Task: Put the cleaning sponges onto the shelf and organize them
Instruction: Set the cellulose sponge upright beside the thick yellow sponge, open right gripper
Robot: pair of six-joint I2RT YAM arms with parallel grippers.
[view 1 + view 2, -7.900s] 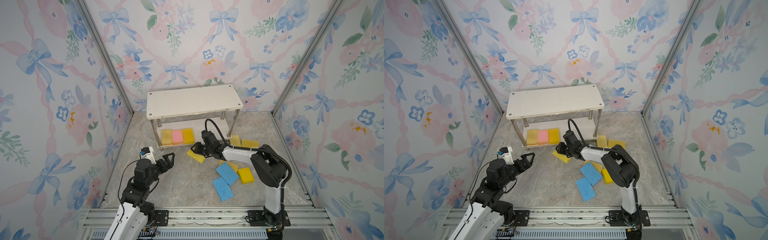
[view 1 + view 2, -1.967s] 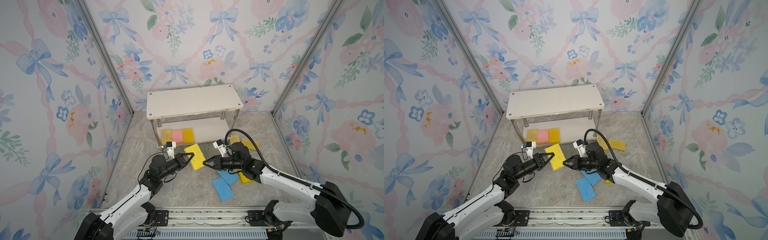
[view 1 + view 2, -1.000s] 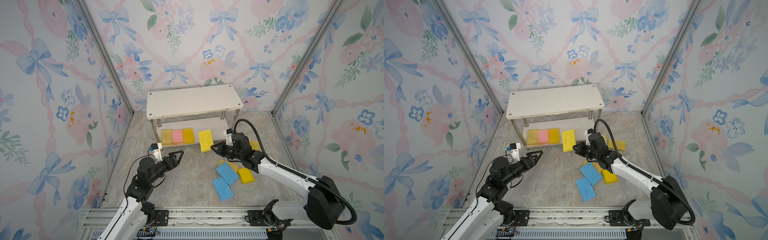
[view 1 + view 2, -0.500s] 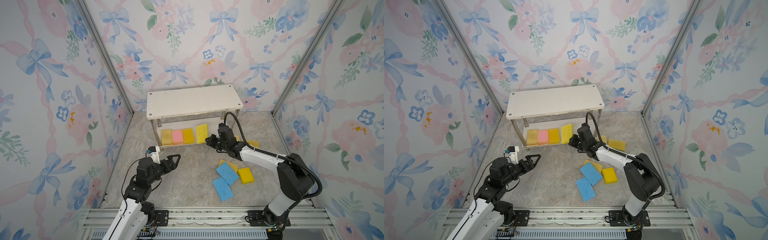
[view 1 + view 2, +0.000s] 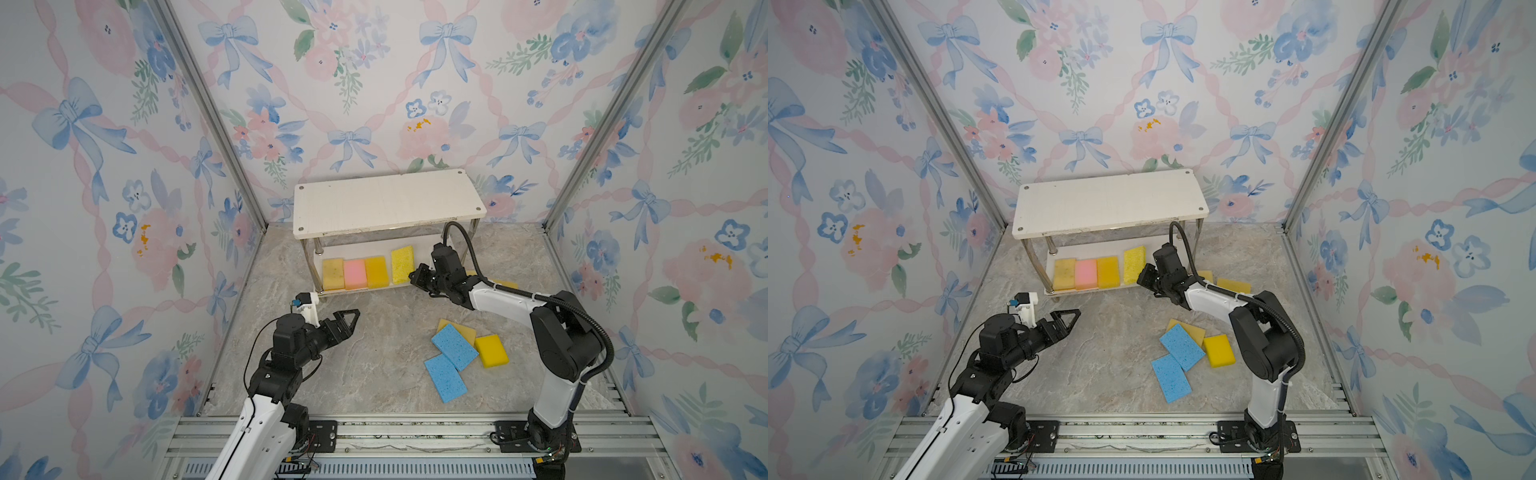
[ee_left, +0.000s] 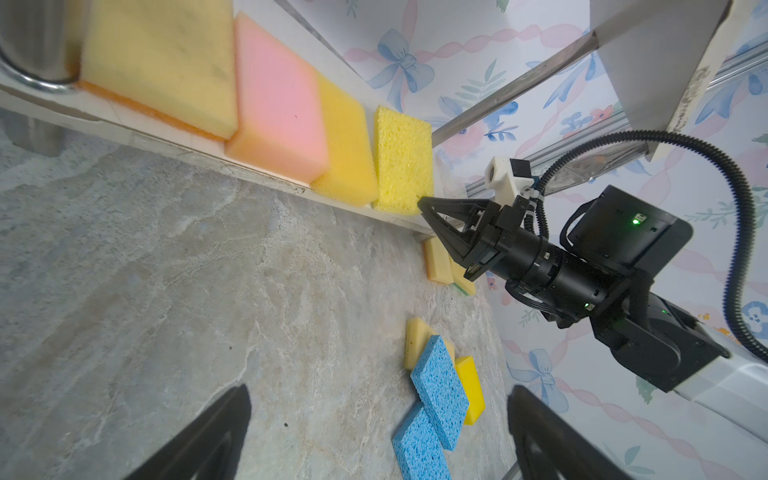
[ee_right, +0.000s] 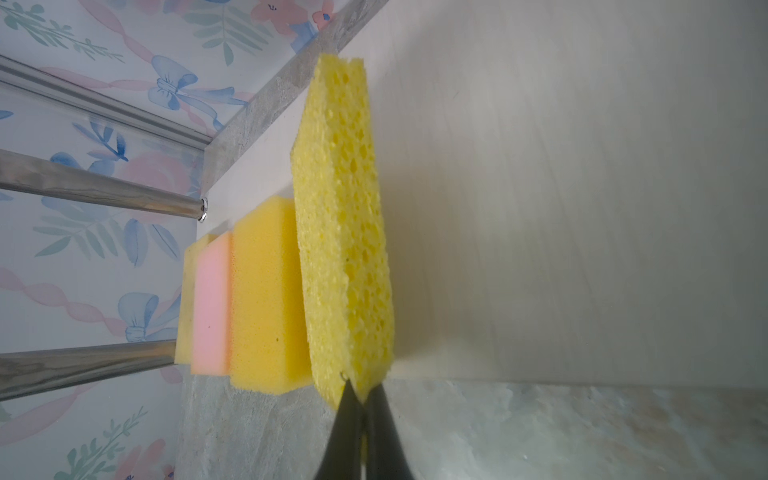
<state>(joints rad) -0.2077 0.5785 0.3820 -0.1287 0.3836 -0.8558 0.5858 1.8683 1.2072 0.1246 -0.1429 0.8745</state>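
Note:
The white two-tier shelf [image 5: 388, 203] stands at the back wall. On its lower board lie a pale yellow sponge [image 5: 333, 273], a pink one [image 5: 355, 273] and an orange-yellow one [image 5: 376, 271] side by side. Right of them a bright yellow porous sponge [image 5: 402, 264] sits tilted on the board. My right gripper [image 5: 415, 276] is shut on its near edge, and the right wrist view shows the fingers [image 7: 353, 415] pinching that sponge [image 7: 345, 232]. My left gripper [image 5: 349, 320] hangs open over the floor at the left, holding nothing.
Two blue sponges [image 5: 455, 347] [image 5: 445, 377] lie on the marble floor at the right. One overlaps a pale yellow sponge [image 5: 465, 330], with a yellow one [image 5: 491, 351] beside them. More yellow sponges [image 5: 505, 284] lie behind the right arm. Papered walls close in three sides.
My right gripper has carried the bright yellow sponge from mid-floor onto the lower board beside the orange-yellow one. The left arm is almost where it was and its jaws are still open.

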